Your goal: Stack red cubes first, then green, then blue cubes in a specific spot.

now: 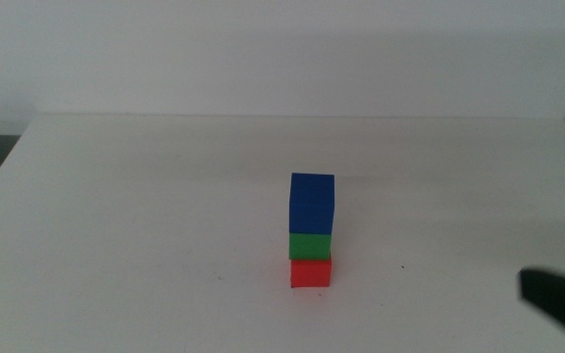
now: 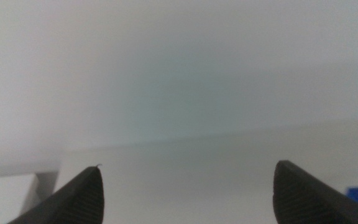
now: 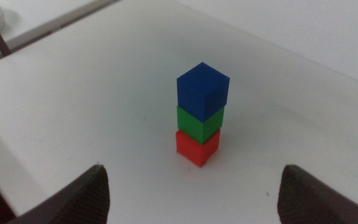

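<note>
Stack, desk (image 1: 116, 196) centre: red cube (image 1: 310, 273) lowest, green cube (image 1: 309, 245) between, blue cube (image 1: 311, 203) topmost. Right end effector (image 1: 557, 284) near right, jaws wide, empty. Left end effector (image 2: 185, 193) wide, away. Stacking appears complete; next likely only retreat.

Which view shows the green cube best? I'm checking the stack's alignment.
The right wrist view: the green cube shows two faces up close. The middle view shows only its front; the left wrist view misses it.
</note>
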Tool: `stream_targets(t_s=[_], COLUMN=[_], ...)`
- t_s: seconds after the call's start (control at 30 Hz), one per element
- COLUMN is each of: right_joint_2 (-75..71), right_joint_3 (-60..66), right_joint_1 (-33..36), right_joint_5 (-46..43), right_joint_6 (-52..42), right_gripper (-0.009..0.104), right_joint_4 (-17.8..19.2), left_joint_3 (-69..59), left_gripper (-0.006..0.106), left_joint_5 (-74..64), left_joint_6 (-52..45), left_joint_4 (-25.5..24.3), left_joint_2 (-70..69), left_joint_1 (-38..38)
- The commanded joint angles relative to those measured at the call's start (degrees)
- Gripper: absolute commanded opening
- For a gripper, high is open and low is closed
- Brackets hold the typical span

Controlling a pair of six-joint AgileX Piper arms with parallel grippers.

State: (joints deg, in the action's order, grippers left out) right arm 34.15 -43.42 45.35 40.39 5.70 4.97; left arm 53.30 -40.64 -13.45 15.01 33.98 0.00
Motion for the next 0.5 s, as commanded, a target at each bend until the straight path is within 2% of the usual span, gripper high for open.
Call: stream_targets(t_s=[0.0, 0.1, 0.23, 0.47], right_joint_2=[-2.99, -7.36, -15.02, -28.41], right_joint_3=[8.81, 19.77, 29.01, 37.49], right_joint_1=[-1.01, -4.62, -14.4, -34.12], right_joint_5=[-11.48, -22.56, -23.32, -23.32], right_joint_6=[-0.13, -0.13, -0.13, -0.13], right_gripper=[0.078, 0.078, 0.078, 0.078], right_joint_4=[0.69, -1.77, -2.16, -1.94], left_joint_3=[-6.65, -16.05, -26.36, -39.74], left_gripper=[0.092, 0.092, 0.092, 0.092], left_joint_5=[9.16, 15.22, 16.01, 17.42], left_joint_6=[-0.05, -0.05, -0.05, -0.05], left_joint_4=[-0.1, -0.55, -4.66, -4.0], left_joint_2=[-4.17, -9.24, -16.04, -28.27], left_joint_1=[0.0, 0.0, 0.0, 0.0])
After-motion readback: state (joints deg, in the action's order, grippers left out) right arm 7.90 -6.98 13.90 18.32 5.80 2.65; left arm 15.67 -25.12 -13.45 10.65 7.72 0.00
